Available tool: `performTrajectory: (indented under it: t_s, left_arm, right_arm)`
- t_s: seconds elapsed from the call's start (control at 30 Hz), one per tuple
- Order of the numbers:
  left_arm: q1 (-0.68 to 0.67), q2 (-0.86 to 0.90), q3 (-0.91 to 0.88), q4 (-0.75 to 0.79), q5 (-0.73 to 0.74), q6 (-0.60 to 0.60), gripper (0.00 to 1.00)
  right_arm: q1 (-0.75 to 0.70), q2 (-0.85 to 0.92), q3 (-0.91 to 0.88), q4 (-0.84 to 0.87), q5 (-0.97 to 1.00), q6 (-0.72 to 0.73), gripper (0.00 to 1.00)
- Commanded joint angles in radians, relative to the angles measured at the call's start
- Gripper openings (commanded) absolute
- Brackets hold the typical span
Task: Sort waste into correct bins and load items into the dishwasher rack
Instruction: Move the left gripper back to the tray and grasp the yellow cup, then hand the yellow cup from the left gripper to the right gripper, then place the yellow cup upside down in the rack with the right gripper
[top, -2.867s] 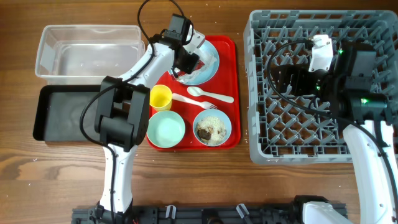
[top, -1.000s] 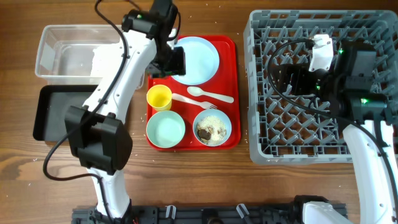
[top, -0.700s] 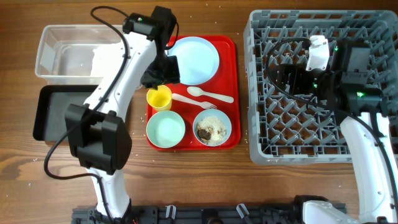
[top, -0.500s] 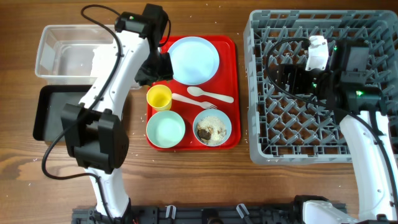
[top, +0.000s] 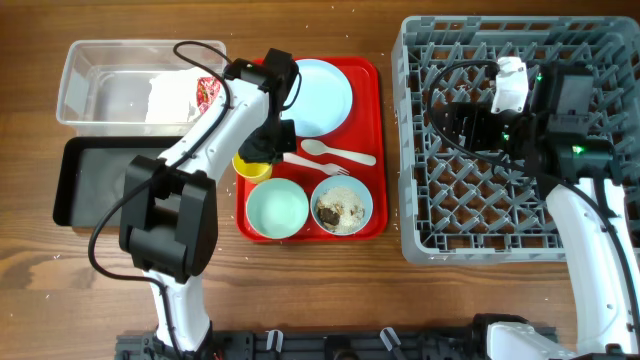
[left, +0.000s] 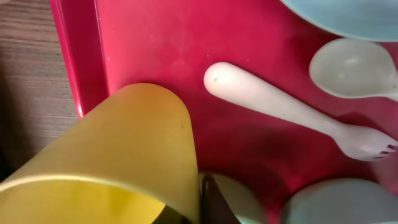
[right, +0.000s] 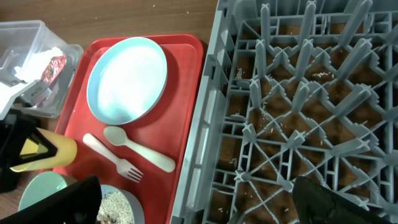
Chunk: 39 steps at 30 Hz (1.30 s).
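Note:
My left gripper (top: 264, 146) is on the red tray, with its fingers either side of the wall of the small yellow cup (top: 249, 166). In the left wrist view the cup (left: 124, 143) fills the lower left and looks tilted. The white fork (left: 280, 112) and spoon (left: 354, 68) lie beside it. The pale-blue plate (top: 318, 95), an empty bowl (top: 277, 207) and a bowl of food scraps (top: 341, 205) sit on the tray. The napkin (top: 170, 97) and red wrapper (top: 207, 92) lie in the clear tub (top: 100, 60). My right gripper (top: 465, 125) is open and empty above the grey rack (top: 420, 60).
The black tray (top: 100, 185) lies in front of the clear tub, left of the red serving tray (top: 372, 100). The rack's upright pegs (right: 298, 124) fill the right side. Crumbs dot the wooden table.
The left gripper moved from the tray's back left corner forward onto the yellow cup. The cup and the empty bowl shifted slightly. The red wrapper now shows in the tub. The right arm stayed still.

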<state>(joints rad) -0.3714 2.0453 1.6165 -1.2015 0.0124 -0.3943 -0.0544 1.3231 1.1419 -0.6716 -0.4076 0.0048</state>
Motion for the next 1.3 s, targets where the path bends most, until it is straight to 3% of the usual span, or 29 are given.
performTrajectory:
  t_s: [0.0,0.07,0.13,0.2,0.3,0.4,0.53,0.63,1.0,1.2,1.27]
  left_arm:
    - [0.01,-0.005,0.075,-0.032,-0.002,0.006,0.04]
    - [0.014,-0.019,0.155,-0.067,0.017,0.037,0.04]
    - [0.024,-0.047,0.248,-0.078,0.133,0.092,0.04]
    - [0.052,-0.079,0.305,-0.078,0.399,0.188,0.04]
    - [0.12,-0.104,0.312,-0.095,0.929,0.41,0.04]
    - [0.175,-0.1,0.312,-0.141,1.178,0.529,0.04]
    - [0.198,-0.1,0.312,-0.145,1.361,0.575,0.04]
    - [0.197,-0.1,0.312,-0.134,1.407,0.575,0.04]
    - [0.137,-0.1,0.312,-0.215,1.438,0.574,0.04]
    - [0.138,-0.1,0.312,-0.221,1.438,0.574,0.04]
    - [0.138,-0.1,0.312,-0.221,1.438,0.574,0.11]
  right_arm:
    - [-0.001,0.01,0.023,0.024,-0.045,0.026,1.0]
    - [-0.001,0.01,0.023,0.05,-0.097,0.026,1.0]
    - [-0.001,0.01,0.023,0.082,-0.174,0.026,1.0]
    - [-0.001,0.016,0.023,0.113,-0.283,0.039,1.0]
    - [-0.001,0.045,0.023,0.181,-0.506,0.055,1.0]
    - [-0.001,0.106,0.023,0.254,-0.742,0.053,1.0]
    - [0.005,0.209,0.023,0.329,-0.998,0.047,1.0]
    - [0.035,0.259,0.023,0.395,-1.087,0.048,1.0]
    - [0.182,0.282,0.023,0.669,-0.995,0.164,0.98]
    - [0.188,0.282,0.023,0.671,-0.991,0.164,0.67]
    - [0.188,0.282,0.023,0.671,-0.991,0.175,0.52]
